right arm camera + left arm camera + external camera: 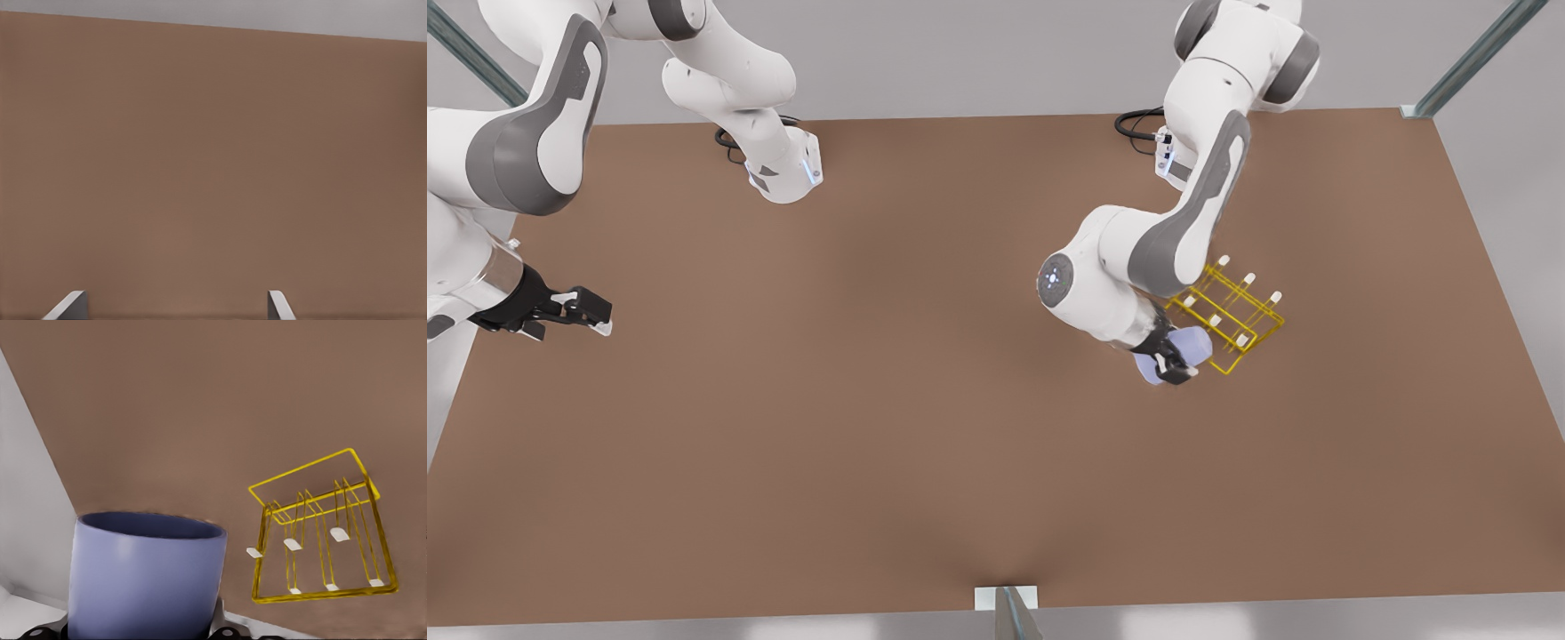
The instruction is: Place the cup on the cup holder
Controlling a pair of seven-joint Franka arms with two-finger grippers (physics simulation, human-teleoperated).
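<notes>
The left gripper (1172, 363) squeezes the cup (1184, 348) by its sides, at seven o'clock of the cup holder (1230, 313). It looks light, hard, maybe slippery. The right gripper (585, 313) waits, fingers apart.

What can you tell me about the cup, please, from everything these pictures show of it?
The cup is plain lavender-blue, without a handle, smooth and matte, slightly wider at its dark open rim. The left gripper is shut on it near its base, holding it tilted, clear of the table, on the front view's right. It hangs at the near corner of the yellow wire rack, whose white-tipped pegs are all bare. Whether it touches the rack cannot be told.
</notes>
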